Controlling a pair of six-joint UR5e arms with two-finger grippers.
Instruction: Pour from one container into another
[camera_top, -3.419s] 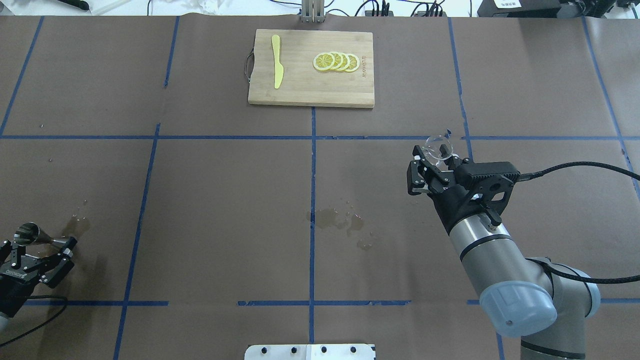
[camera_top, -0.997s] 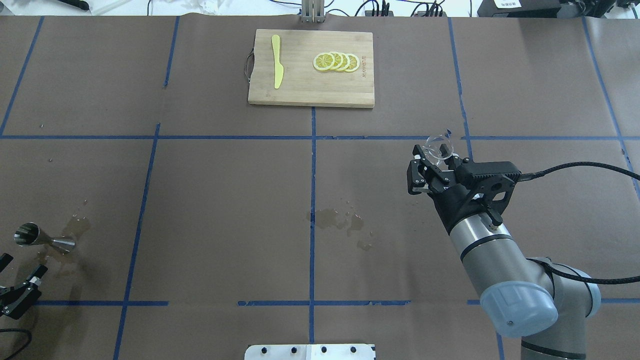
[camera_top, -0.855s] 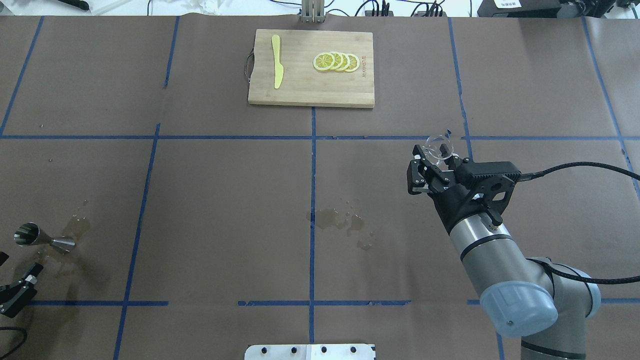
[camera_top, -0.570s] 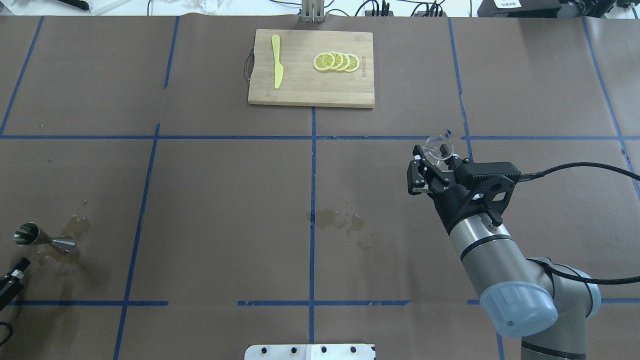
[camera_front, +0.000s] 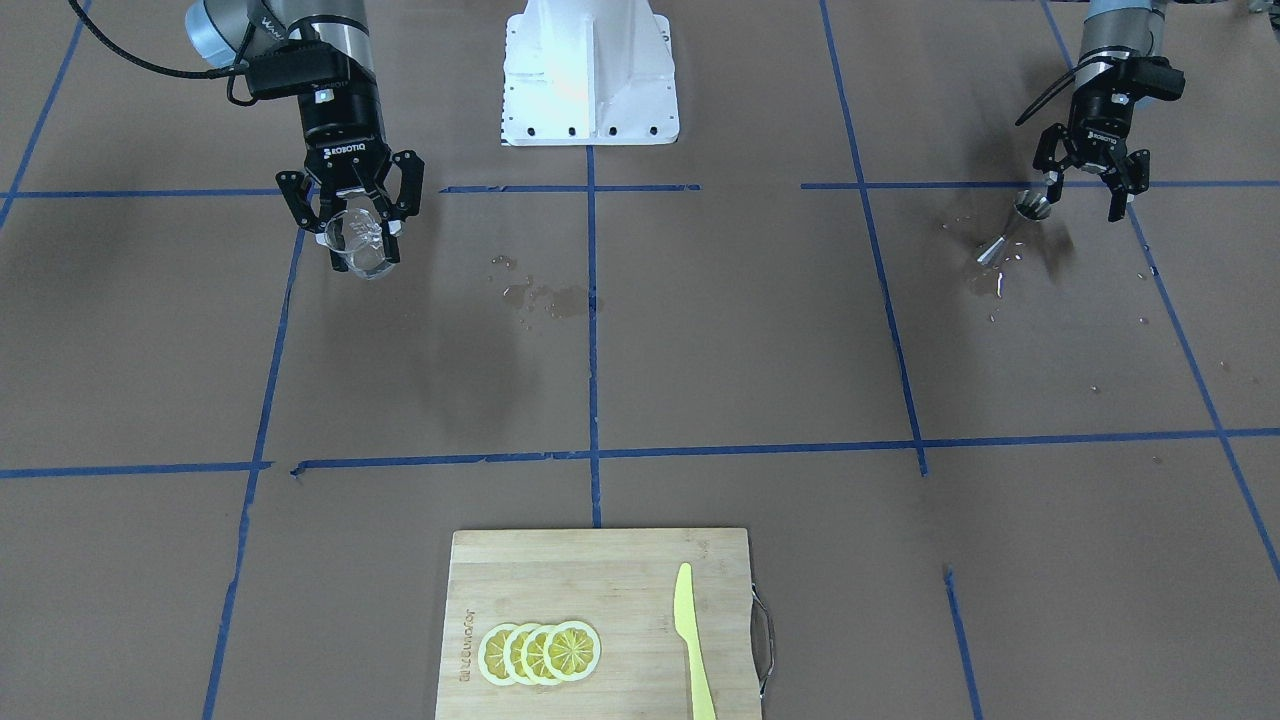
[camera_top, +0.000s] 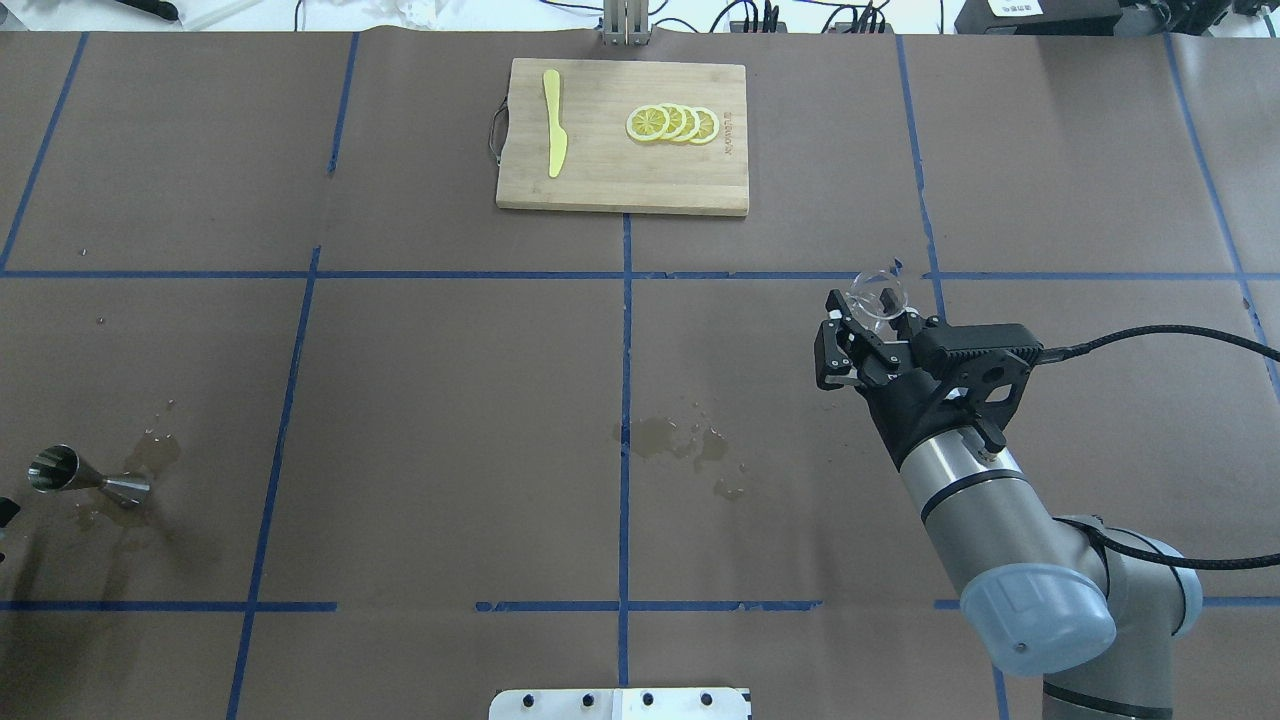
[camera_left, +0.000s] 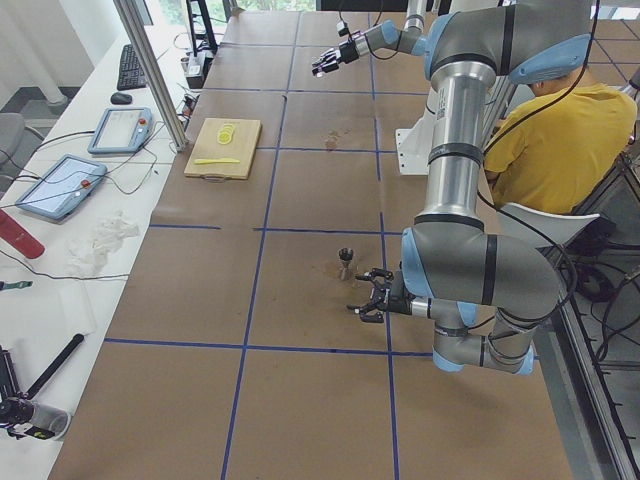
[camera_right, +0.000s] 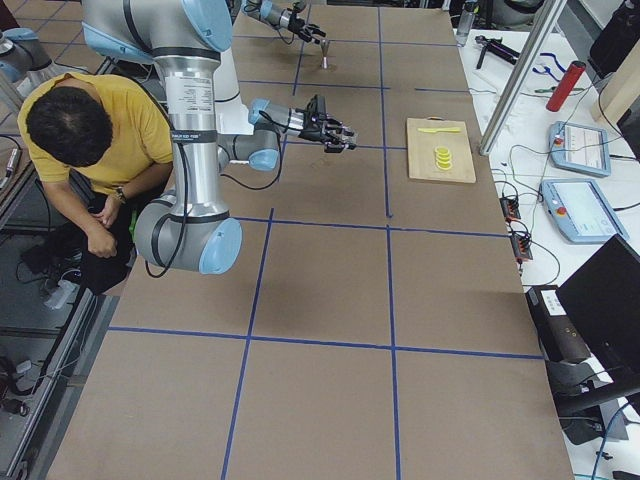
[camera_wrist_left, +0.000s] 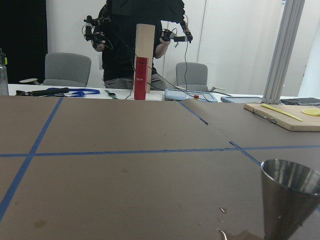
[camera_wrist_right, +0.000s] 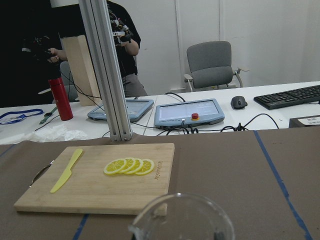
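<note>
The clear glass cup sits between the fingers of my right gripper, which is shut on it and holds it above the table's right half. Only the cup's rim shows at the bottom of the right wrist view. The steel jigger stands on its own at the table's far left, in a wet patch. My left gripper is open just behind the jigger, on the robot's side, not touching it. The jigger's upper cone fills the lower right of the left wrist view.
A wooden cutting board at the far middle carries lemon slices and a yellow knife. A spill marks the table's centre. A person in a yellow shirt sits behind the robot base.
My left gripper has let go of the jigger and drawn away to the left, almost out of the overhead view. The jigger stays standing. The right arm and the cup have not moved.
</note>
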